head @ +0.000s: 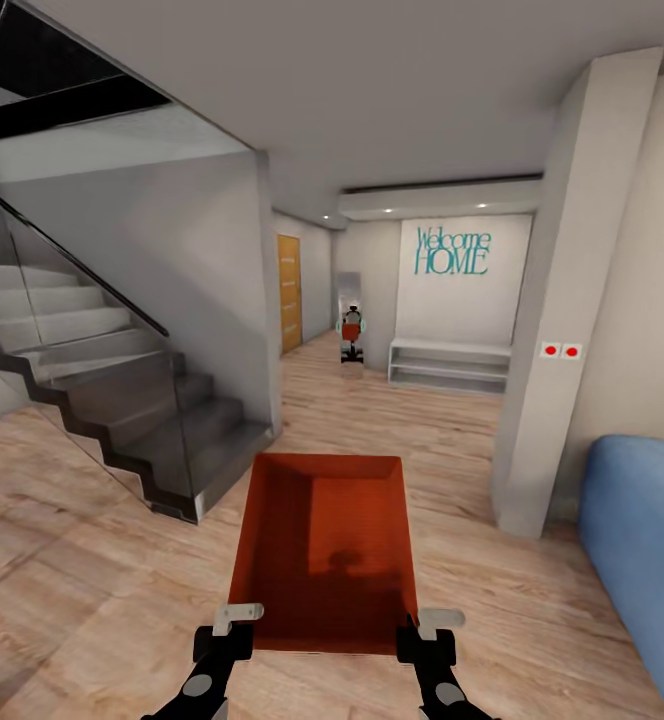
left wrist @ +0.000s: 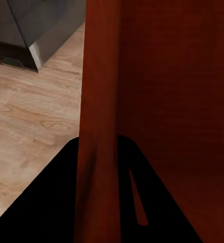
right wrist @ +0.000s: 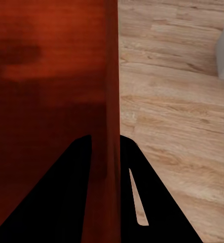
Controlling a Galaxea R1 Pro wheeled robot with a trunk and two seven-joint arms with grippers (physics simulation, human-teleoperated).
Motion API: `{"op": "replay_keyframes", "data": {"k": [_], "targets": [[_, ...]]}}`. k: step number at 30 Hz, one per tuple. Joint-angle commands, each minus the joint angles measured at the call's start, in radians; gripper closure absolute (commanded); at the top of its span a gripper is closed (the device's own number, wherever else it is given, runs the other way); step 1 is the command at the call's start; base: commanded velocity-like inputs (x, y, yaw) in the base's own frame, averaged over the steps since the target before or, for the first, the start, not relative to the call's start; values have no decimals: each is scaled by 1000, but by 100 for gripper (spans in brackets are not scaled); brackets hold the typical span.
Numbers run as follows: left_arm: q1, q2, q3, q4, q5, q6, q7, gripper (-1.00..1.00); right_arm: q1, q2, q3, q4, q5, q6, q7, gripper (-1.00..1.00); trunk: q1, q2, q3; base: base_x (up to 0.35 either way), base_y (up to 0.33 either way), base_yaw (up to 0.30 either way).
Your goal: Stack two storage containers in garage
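Early yet — both grippers, left (head: 240,622) and right (head: 424,625), pinch one storage container (head: 324,545) by its walls; hallway at 12 o'clock, garage unreached.

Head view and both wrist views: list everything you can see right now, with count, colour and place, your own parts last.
Orange-red rectangular open storage container: one, held out front, each side wall between a gripper's fingers.
Light wood-plank floor: one, tan, all around.
Grey staircase with glass side panel: one, left.
Blue sofa: one, right edge.
White pillar: one, right, two red dots on it.
Teal "Welcome HOME" lettering: one, far wall.
White low shelf: one, under the lettering.
Wooden door: one, hallway left.
Left gripper: black, shut on container's left wall.
Right gripper: black, shut on right wall.
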Motion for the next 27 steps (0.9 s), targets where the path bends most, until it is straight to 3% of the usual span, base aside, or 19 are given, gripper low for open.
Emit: {"op": "replay_keyframes", "data": {"k": [1,27], "targets": [[0,2,-1,3,5,-2,11,100,-1,0,-20,-57,18,-13,13,100,1,-1,-2,322,0,0],[0,2,-1,3,5,-2,11,100,-1,0,-20,-57,18,-13,13,100,1,-1,-2,323,0,0]]}}
